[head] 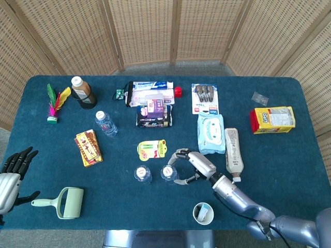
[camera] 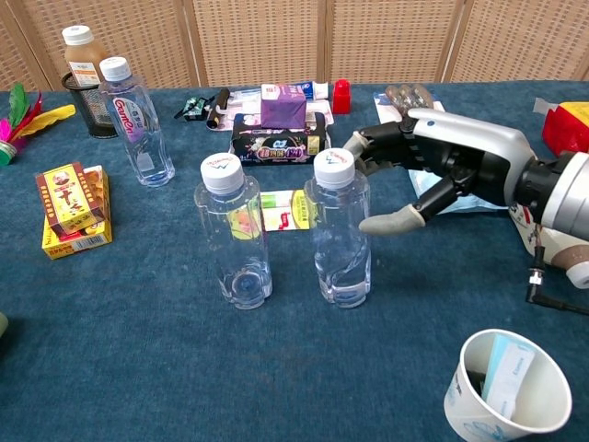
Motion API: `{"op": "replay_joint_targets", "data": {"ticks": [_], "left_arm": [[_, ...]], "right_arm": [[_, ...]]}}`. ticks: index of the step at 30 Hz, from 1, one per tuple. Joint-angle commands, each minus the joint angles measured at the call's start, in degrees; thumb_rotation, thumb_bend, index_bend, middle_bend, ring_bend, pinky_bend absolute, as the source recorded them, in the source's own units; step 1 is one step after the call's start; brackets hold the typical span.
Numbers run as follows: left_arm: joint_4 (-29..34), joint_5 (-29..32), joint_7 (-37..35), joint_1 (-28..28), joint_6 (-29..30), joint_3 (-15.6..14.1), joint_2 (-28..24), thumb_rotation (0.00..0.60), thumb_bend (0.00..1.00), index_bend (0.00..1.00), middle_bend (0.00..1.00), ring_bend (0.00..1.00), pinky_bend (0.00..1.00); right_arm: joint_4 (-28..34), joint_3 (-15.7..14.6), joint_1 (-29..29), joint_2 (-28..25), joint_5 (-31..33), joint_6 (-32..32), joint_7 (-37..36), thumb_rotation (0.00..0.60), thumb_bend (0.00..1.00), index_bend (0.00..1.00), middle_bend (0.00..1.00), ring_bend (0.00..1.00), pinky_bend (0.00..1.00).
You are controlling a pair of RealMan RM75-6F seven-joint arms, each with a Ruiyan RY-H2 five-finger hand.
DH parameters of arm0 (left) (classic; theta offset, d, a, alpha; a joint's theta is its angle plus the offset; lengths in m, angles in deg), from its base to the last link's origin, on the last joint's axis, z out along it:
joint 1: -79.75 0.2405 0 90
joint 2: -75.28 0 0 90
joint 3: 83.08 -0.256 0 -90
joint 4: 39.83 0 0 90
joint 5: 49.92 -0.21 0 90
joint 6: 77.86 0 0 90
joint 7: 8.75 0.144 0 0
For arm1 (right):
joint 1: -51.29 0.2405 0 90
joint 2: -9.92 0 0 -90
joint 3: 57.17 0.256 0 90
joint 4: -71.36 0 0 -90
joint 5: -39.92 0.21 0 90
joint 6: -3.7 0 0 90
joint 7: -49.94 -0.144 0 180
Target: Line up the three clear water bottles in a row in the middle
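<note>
Two clear water bottles stand side by side near the table's front middle. The left one [head: 143, 174] [camera: 235, 239] stands free. My right hand [head: 194, 165] [camera: 442, 161] curls around the right one [head: 167, 173] [camera: 339, 239], which leans left on the cloth, with the thumb on its near side and the fingers behind its neck. The third clear bottle [head: 106, 124] [camera: 133, 120], with a printed label, stands apart at the back left. My left hand [head: 13, 170] hovers at the table's left front edge, fingers spread, holding nothing.
A paper cup [head: 203, 213] [camera: 511, 382] stands in front of my right forearm. A white bottle [head: 232, 150] lies beside a wipes pack [head: 211, 133]. A colourful card box [head: 89, 147] [camera: 72, 207] and a lint roller [head: 64, 202] lie at the left. Packets crowd the back middle.
</note>
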Motion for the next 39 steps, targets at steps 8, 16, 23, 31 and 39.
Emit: {"op": "replay_joint_targets", "data": {"ticks": [8, 16, 23, 31, 39], "left_arm": [[0.01, -0.09, -0.21, -0.05, 0.01, -0.04, -0.05, 0.6, 0.11, 0.0, 0.0, 0.0, 0.01], [-0.07, -0.3, -0.8, 0.23, 0.66, -0.07, -0.21, 0.6, 0.11, 0.0, 0.0, 0.0, 0.01], [-0.26, -0.63, -2.17, 0.4, 1.28, -0.02, -0.55, 0.6, 0.11, 0.0, 0.0, 0.0, 0.01], [-2.49, 3.19, -6.92, -1.24, -0.25, 2.49, -0.79, 0.6, 0.11, 0.0, 0.0, 0.0, 0.01], [-9.88, 6.51, -17.5, -5.91, -5.66, 6.31, -0.25, 0.6, 0.11, 0.0, 0.0, 0.0, 0.01]], "right_arm": [[2.35, -1.95, -0.8, -3.23, -2.16, -1.7, 0.32, 0.6, 0.24, 0.3, 0.3, 0.2, 0.12], [5.97, -5.48, -2.49, -10.02, -5.15, -3.81, 1.36, 0.6, 0.24, 0.25, 0.21, 0.15, 0.11], [8.6, -8.66, -5.41, -17.71, -7.23, -7.62, 3.12, 0.6, 0.24, 0.24, 0.2, 0.15, 0.14], [9.2, -11.02, -11.9, -25.59, -6.72, -15.16, 7.36, 0.6, 0.24, 0.24, 0.21, 0.15, 0.16], [8.69, -12.59, -21.09, -29.93, -5.53, -25.29, 12.69, 0.6, 0.23, 0.24, 0.2, 0.14, 0.14]]}}
